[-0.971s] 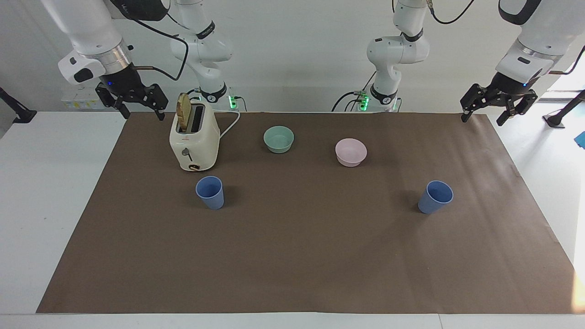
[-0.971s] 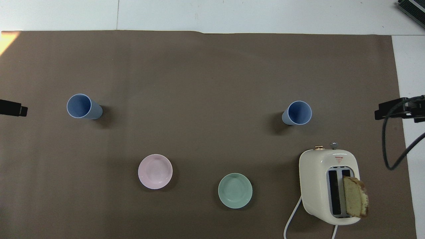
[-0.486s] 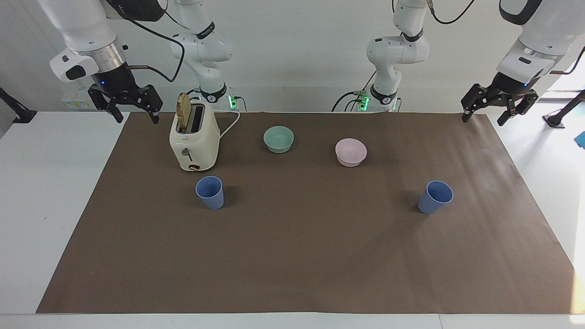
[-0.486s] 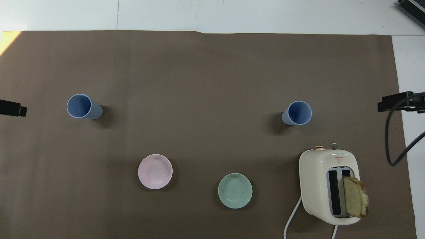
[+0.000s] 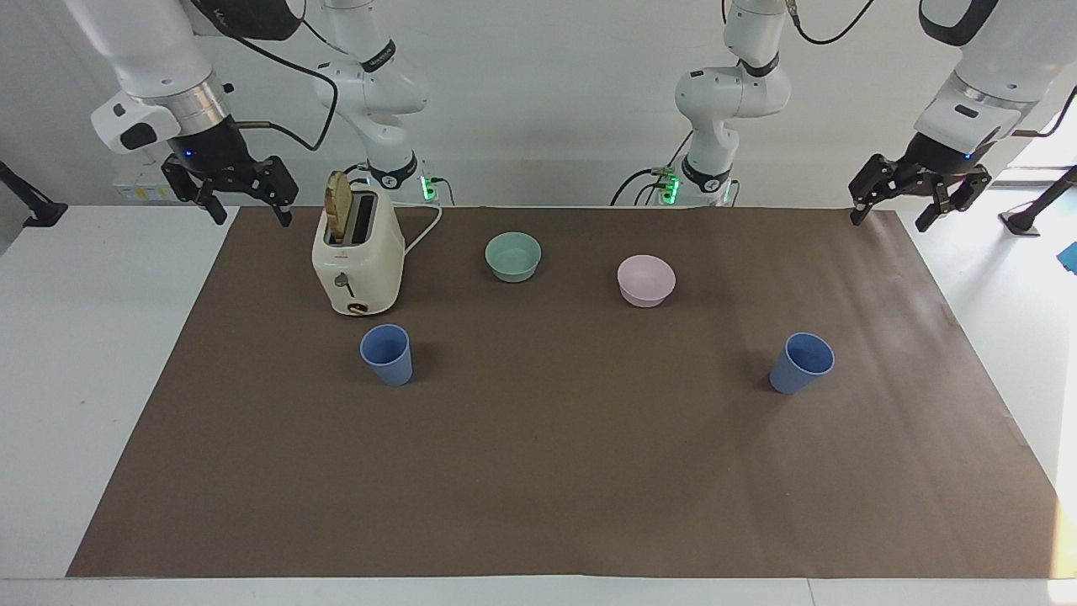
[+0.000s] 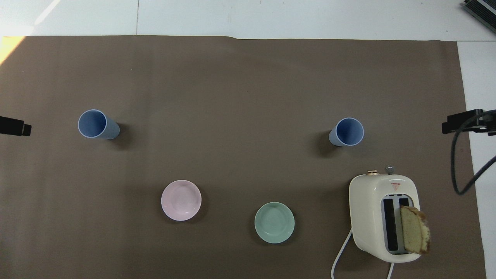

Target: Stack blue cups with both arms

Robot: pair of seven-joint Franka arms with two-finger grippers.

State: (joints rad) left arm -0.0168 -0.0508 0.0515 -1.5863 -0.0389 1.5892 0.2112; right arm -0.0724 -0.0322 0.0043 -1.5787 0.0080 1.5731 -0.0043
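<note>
A brown paper mat (image 5: 555, 471) covers the white table (image 5: 92, 353) before a pale wall. A cream plastic toaster (image 5: 358, 261) holding a bread slice (image 5: 338, 206) stands toward the right arm's end, beside a teal-green bowl (image 5: 513, 256) and pink bowl (image 5: 646, 279). Two periwinkle-blue plastic cups (image 5: 387, 354) (image 5: 802, 363) stand upright, well apart, farther from the robots. The right gripper (image 5: 241, 207) and left gripper (image 5: 892, 204) hover empty by the middle of the mat's side edges, fingers spread.
</note>
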